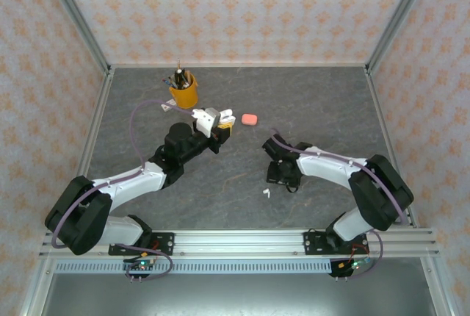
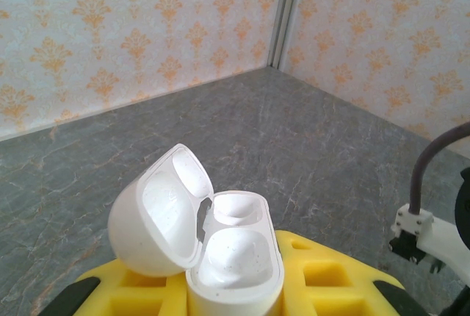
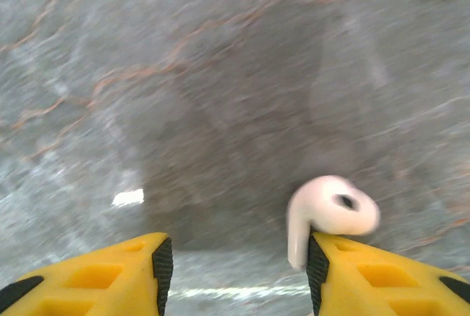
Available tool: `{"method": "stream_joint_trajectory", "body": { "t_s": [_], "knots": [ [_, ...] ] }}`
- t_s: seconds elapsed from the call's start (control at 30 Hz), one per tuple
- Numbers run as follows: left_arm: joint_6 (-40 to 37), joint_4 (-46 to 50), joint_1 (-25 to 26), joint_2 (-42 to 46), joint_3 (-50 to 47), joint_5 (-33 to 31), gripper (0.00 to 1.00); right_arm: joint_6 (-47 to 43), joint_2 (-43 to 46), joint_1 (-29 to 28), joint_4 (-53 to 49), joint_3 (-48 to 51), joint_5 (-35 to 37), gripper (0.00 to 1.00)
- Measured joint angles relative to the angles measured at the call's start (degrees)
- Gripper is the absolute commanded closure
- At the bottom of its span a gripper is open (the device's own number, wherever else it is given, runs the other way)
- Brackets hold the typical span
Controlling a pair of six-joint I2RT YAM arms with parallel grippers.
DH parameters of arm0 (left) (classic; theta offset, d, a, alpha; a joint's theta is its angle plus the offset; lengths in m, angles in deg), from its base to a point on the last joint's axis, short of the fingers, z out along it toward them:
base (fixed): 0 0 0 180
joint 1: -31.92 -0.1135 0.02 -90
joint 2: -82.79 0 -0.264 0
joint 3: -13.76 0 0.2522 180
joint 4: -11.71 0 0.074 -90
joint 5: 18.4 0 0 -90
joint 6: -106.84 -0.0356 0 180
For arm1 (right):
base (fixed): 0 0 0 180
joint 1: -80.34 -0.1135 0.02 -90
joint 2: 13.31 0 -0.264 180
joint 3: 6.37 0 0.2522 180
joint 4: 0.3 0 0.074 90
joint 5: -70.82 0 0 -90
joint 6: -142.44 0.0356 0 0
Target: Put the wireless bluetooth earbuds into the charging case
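Note:
My left gripper is shut on the white charging case, which stands upright between its yellow fingers. The case's lid is hinged open to the left and both wells look empty. From above, this case is held over the far middle of the table. My right gripper is open low over the table, its jaws wide apart. A pale stemmed earbud rests against the tip of its right finger, blurred and touching that finger alone. Another white earbud lies on the table near the right gripper.
A closed salmon-pink case lies just right of the held white case. A yellow cup of pens stands at the back left. The grey marbled table is bounded by patterned walls and a metal rail at the near edge.

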Motion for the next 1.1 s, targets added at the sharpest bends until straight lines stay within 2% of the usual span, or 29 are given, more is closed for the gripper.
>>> {"method": "stream_joint_trajectory", "body": {
  "t_s": [0.13,0.33,0.53,0.8,1.1],
  "knots": [
    [0.02,-0.02,0.0,0.0,0.0,0.0,1.0,0.66,0.09,-0.83,-1.36,-1.55,0.17,0.47],
    [0.02,-0.02,0.0,0.0,0.0,0.0,1.0,2.21,3.15,-0.79,-5.88,-4.74,4.61,0.45],
    [0.0,-0.02,0.0,0.0,0.0,0.0,1.0,7.54,3.96,-0.46,-8.07,-6.12,7.63,0.44],
    [0.0,-0.02,0.0,0.0,0.0,-0.04,1.0,17.94,3.96,0.52,-9.2,-6.12,7.5,0.44],
    [0.0,-1.77,0.0,-3.3,0.37,-0.02,1.0,27.36,4.87,5.05,-9.42,-4.09,3.76,0.44]
  ]
}}
